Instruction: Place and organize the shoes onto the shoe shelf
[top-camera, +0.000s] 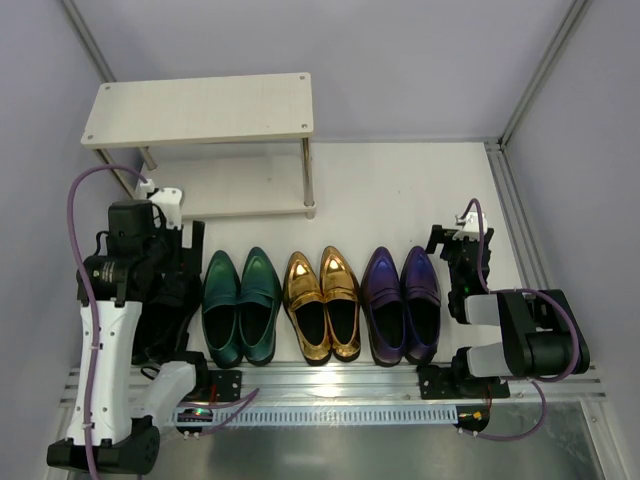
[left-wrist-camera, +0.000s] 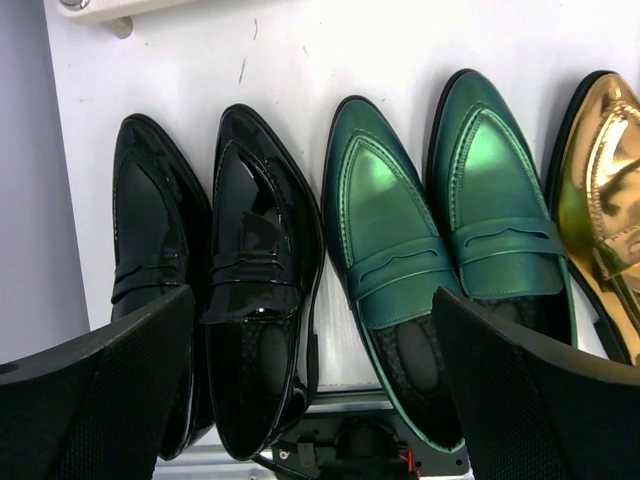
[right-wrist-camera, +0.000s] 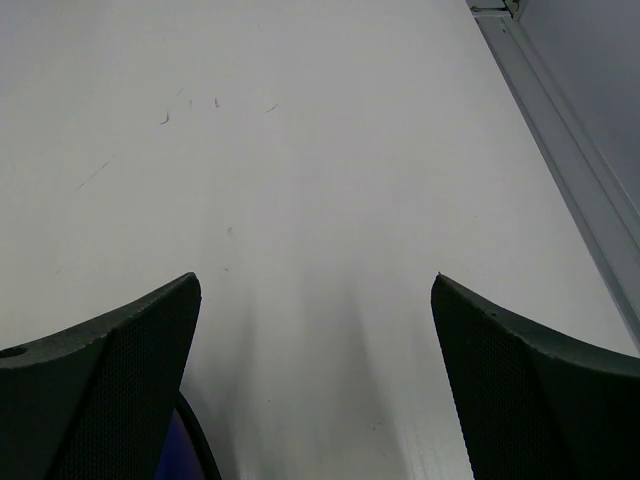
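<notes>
Table (top-camera: 400, 190): white, scuffed. The right wrist view is filled by it almost entirely.

Shoe shelf (top-camera: 200, 108): found ahead of the left gripper (left-wrist-camera: 312, 300), at the far edge. The lower board is mostly visible below the top board in the overhead view. Only one foot is caught, cut off, in the left wrist view.

All shoes are seen on the table in one row, toes toward the shelf:
- Black pair (left-wrist-camera: 255, 250): directly below the left gripper, heels masked by its left finger; barely made out under the arm from overhead.
- Green pair (top-camera: 258, 290): under that gripper's right finger, heels partly hidden.
- Gold pair (top-camera: 338, 290): further to its right, cropped at the wrist frame edge.
- Purple pair (top-camera: 420, 295): just left of the right gripper (right-wrist-camera: 315, 280); only a blue-purple sliver is shown beside its left finger.

Left gripper: spread wide, nothing held. Right gripper: spread wide, nothing held, bare table below.
</notes>
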